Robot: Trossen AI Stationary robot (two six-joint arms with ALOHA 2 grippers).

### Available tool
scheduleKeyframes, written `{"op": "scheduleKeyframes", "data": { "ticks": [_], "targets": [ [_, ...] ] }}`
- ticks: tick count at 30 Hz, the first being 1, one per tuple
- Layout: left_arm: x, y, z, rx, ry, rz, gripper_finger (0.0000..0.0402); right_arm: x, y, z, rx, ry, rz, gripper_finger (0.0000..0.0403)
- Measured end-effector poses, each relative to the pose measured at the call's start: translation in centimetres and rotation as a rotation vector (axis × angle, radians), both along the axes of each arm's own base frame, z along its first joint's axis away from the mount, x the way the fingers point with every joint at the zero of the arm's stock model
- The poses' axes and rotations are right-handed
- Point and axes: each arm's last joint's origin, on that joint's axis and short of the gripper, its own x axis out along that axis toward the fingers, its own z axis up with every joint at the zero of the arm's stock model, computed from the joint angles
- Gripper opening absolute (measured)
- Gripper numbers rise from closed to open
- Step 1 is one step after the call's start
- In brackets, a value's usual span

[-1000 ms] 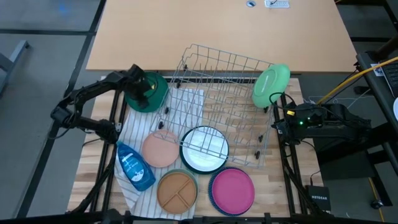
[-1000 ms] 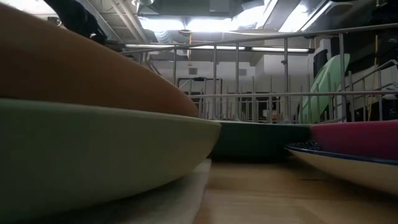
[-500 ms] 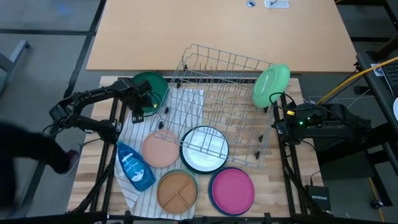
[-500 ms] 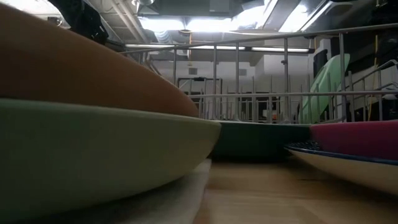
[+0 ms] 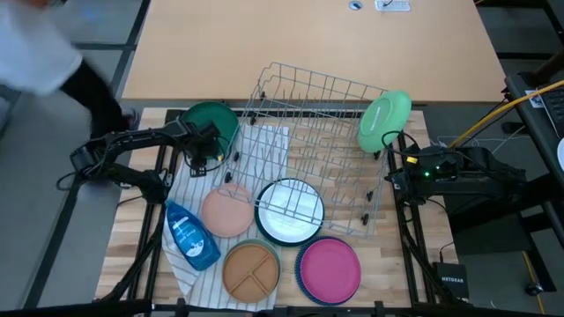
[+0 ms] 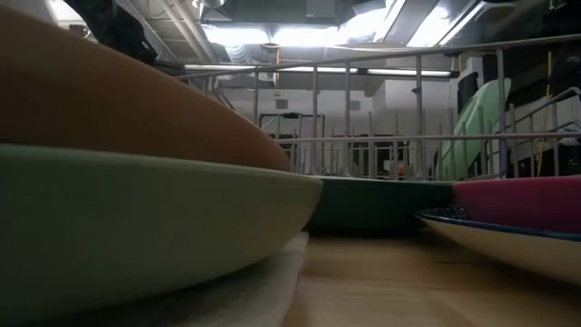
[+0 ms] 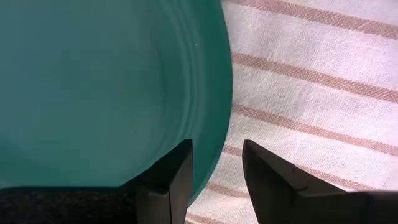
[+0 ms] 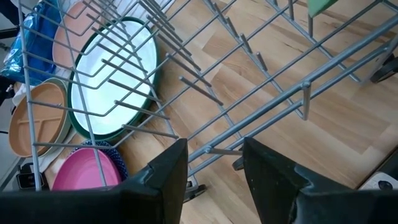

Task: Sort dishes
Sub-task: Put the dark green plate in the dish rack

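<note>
From above, the left tool (image 5: 209, 151) has moved down to the edge of the dark green plate (image 5: 211, 119), which a second ago it covered and which now lies in plain sight at the far left corner of the counter (image 5: 414, 255), on the edge of the striped towel (image 5: 264, 145) beside the wire rack (image 5: 322, 158); the tool sits just at the plate's near rim, its fingers apart and holding nothing. The right tool (image 5: 394, 172) has not moved, parked at the rack's right side below the light green plate (image 5: 384, 119) that stands upright in the rack. A person has come into view at the top left, off the counter. In the low view, the tan plate (image 6: 109, 100) stacked on a sage dish (image 6: 136, 227) fills the foreground, with the magenta plate (image 6: 517, 202) to the right. In the left wrist view, the open fingers (image 7: 177, 180) straddle the dark green rim over the towel without pinching it. In the right wrist view, the fingers (image 8: 161, 180) stand open over the rack wires, the white plate (image 8: 112, 81) off to their upper left. My reading is that the dark green plate is about to be grasped, and the dishes at the front of the counter remain unsorted.
</note>
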Motion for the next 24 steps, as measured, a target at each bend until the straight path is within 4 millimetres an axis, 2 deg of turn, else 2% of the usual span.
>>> {"op": "scheduleKeyframes", "data": {
  "ticks": [6, 16, 19, 24],
  "targets": [
    [-0.3, -0.8, -1.2, -0.016, 0.021, -0.022, 0.0131, 0.0, 0.0, 0.0, -0.014, 0.001, 0.006, 0.0158],
    [-0.2, -0.4, -2.6, 0.127, -0.028, 0.018, 0.0129, 0.0, -0.1, 0.0, -0.029, 0.002, -0.001, 0.0158],
    [-0.2, -0.4, -2.6, 0.128, -0.028, 0.026, 0.0104, 0.0, -0.1, 0.0, -0.030, 0.003, 0.000, 0.0158],
    [-0.2, -0.4, -2.6, 0.134, -0.043, 0.101, 0.0021, 0.0, -0.1, 0.0, -0.028, 0.002, 0.000, 0.0158]
  ]
}}
